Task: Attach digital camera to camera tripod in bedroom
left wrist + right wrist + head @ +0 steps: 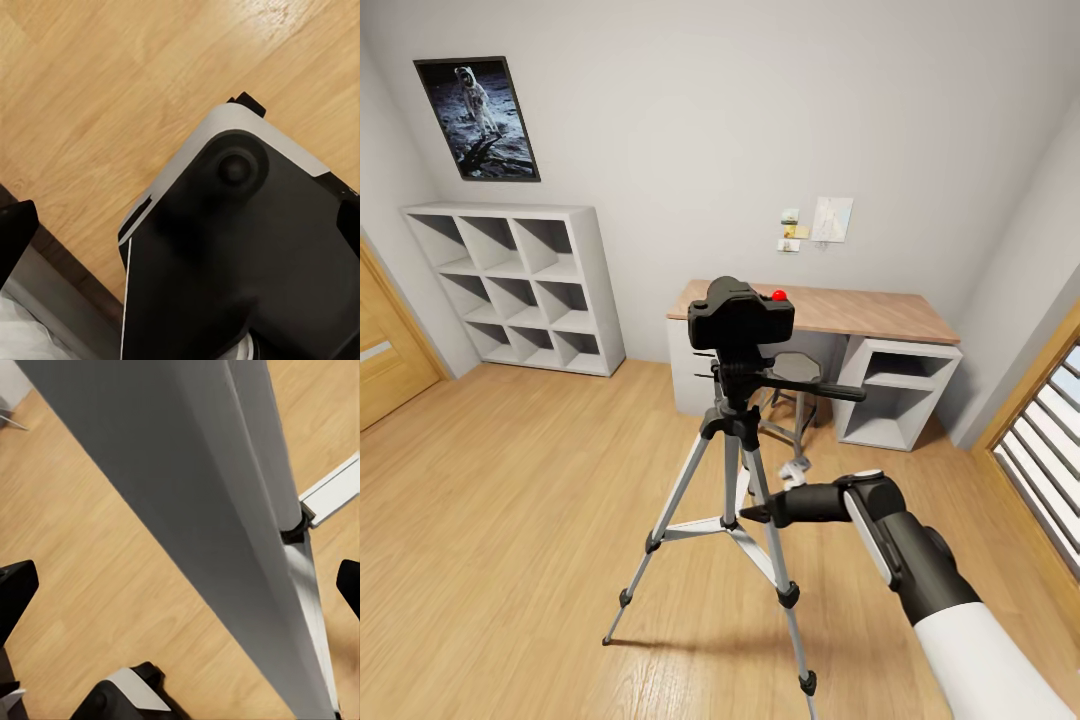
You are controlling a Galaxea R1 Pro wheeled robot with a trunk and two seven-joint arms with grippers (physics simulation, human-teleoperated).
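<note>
On top of the tripod (732, 470) in the middle of the bedroom sits the camera (741, 315): small, rigid, probably light, best held by its flanks. No lettering is legible anywhere. The right gripper (752, 513) hangs beside a tripod leg, fingers spread apart; the left I cannot tell.

Open plank floor (510, 500) lies wide to the left of the camera tripod (735, 500). Its splayed legs block the middle, the right tool (755, 513) close against one. Behind stand a stool (795, 400) and the table (860, 312).
</note>
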